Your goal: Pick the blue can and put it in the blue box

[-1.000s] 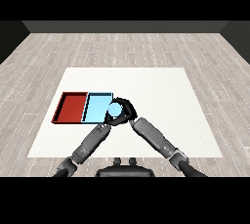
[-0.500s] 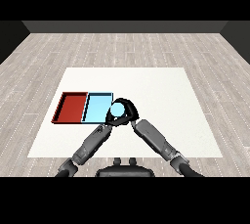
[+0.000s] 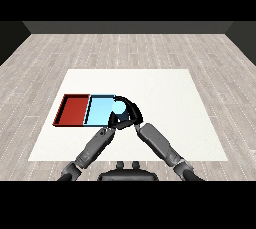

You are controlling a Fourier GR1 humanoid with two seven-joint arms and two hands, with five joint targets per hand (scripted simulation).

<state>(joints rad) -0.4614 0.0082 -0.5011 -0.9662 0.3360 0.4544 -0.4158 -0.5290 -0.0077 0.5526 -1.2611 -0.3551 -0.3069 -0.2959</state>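
White table (image 3: 165,103), right hand (image 3: 131,114) hiding blue can (image 3: 118,107)

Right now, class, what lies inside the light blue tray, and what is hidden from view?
The light blue tray shows a bare floor on its left. At its right edge the right hand curls round the blue can; that corner is covered, as is the can's base.

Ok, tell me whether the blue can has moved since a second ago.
Yes. Held in the right hand, the blue can has shifted toward the back of the table, now overlapping the blue tray's right edge.
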